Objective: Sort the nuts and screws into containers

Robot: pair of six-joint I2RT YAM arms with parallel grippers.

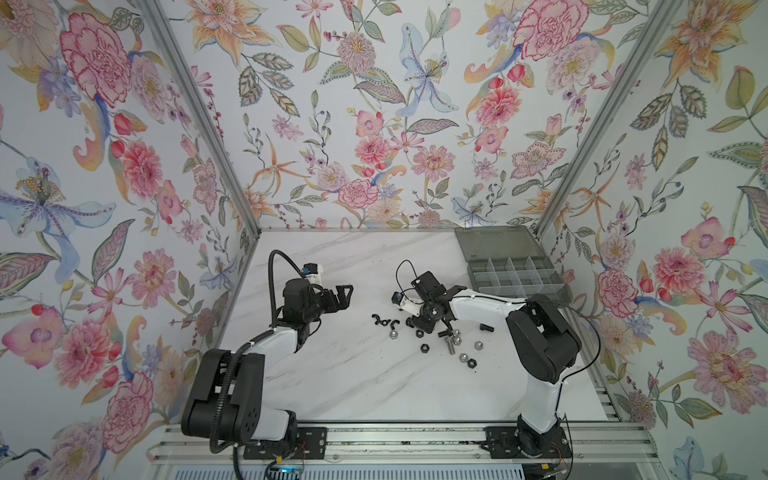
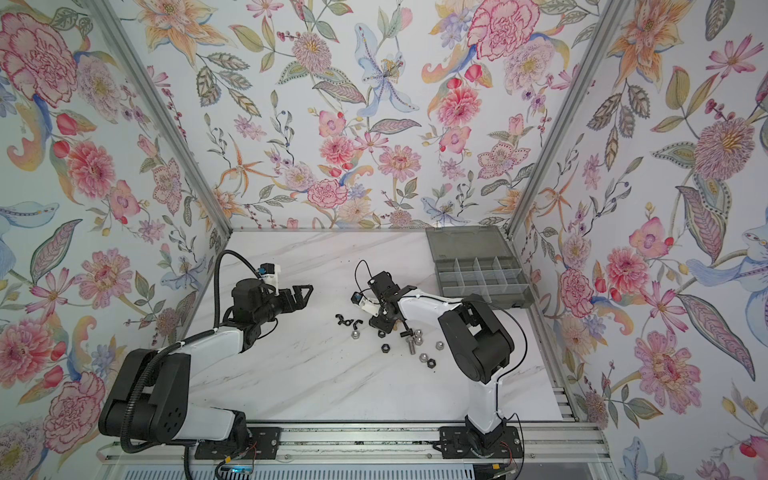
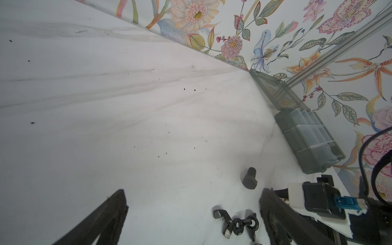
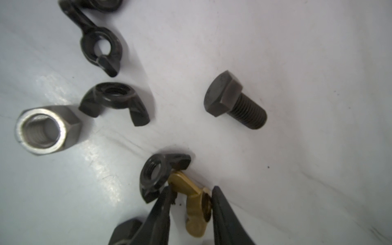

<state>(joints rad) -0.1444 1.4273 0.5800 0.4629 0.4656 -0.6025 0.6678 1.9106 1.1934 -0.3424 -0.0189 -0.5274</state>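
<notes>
Nothing sorted yet: every cell visible in the organiser box [image 1: 515, 274], far at upper right, looks empty. Low in the right wrist view, the right tool [image 4: 191, 203] straddles a brass wing nut [image 4: 196, 210], jaws narrow but grip uncertain. Beyond: three black wing nuts, one silver nut [image 4: 45, 129], one black bolt [image 4: 235, 100]. The left tool [image 1: 345, 293] hangs open mid-left.

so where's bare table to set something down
Free: the marble between the left hand and the back wall, and the near strip toward the rail. Crowded: the nuts and screws around the right hand. Organiser box fills the far-right corner.
</notes>
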